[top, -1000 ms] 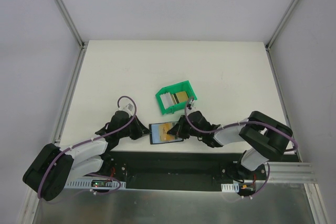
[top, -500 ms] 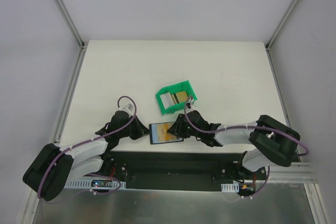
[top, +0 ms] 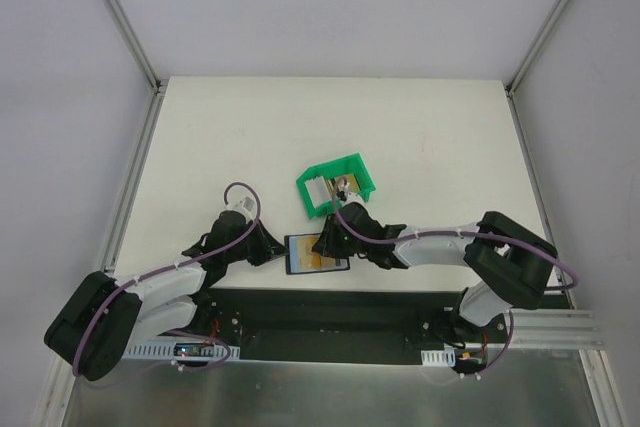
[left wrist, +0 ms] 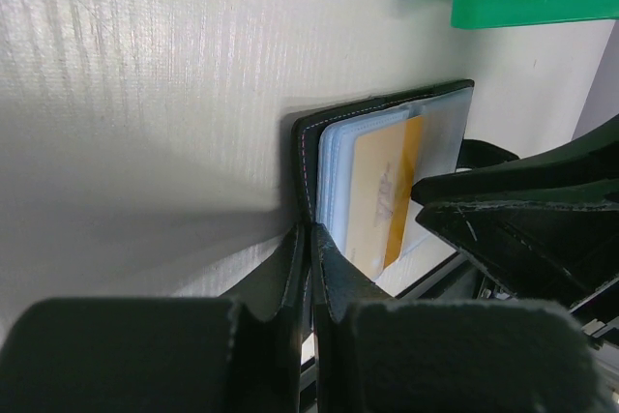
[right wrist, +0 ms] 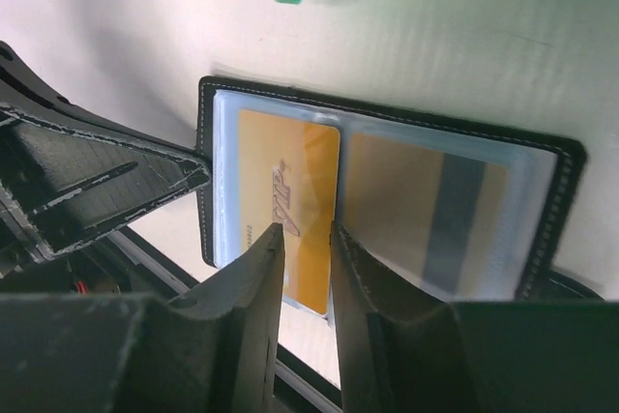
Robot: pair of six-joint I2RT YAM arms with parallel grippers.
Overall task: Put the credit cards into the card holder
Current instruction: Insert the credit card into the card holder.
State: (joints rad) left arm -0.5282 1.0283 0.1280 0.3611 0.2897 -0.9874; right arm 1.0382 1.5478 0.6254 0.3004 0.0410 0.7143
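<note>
gold card [right wrist: 290, 166] perhaps partly behind fingers [right wrist: 253, 287]

White table [top: 430, 147], matte surface. Black card holder [top: 303, 255] lies open and flat close to the near edge, about mid-width. Green bin [top: 327, 168] sits just beyond it toward the surface's centre, skewed to the edges; probably not touching the holder, view partly blocked.

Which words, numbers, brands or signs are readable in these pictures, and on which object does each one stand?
No text can be quoted with confidence.
On the gold card in the card holder: a pale mark, too blurred to read.
On the striped card: no writing shows through the clear sleeve.
On the green bin: no label is visible.
</note>
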